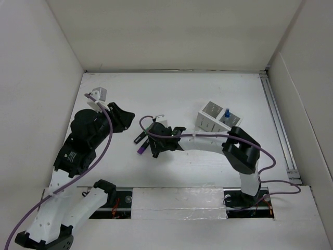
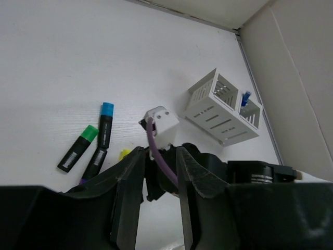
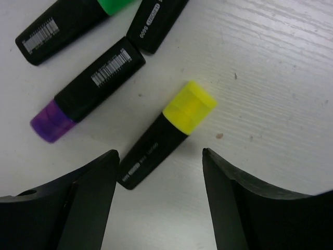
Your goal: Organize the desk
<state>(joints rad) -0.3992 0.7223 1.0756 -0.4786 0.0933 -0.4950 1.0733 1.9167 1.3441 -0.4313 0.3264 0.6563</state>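
Several black highlighters lie together on the white desk (image 1: pixel 182 88). The right wrist view shows a yellow-capped one (image 3: pixel 166 135), a purple-capped one (image 3: pixel 86 88) and a green-capped one (image 3: pixel 67 23). My right gripper (image 3: pixel 158 152) hangs open just above them, and the yellow highlighter's black end lies near its left fingertip (image 3: pixel 110 156). From above, the right gripper (image 1: pixel 151 143) covers most of the markers; the purple cap (image 1: pixel 140 151) still shows. My left gripper (image 2: pixel 158 156) is slightly open and empty. It is raised left of the pile, where the top view shows the left gripper (image 1: pixel 125 119).
A white compartmented holder box (image 1: pixel 213 117) stands right of the markers with a blue pen (image 1: pixel 227 113) upright in it. In the left wrist view the blue-capped highlighter (image 2: pixel 106 112) lies beside the green-capped one (image 2: pixel 88 134). White walls enclose the desk. A metal rail (image 1: pixel 278 125) runs along its right edge.
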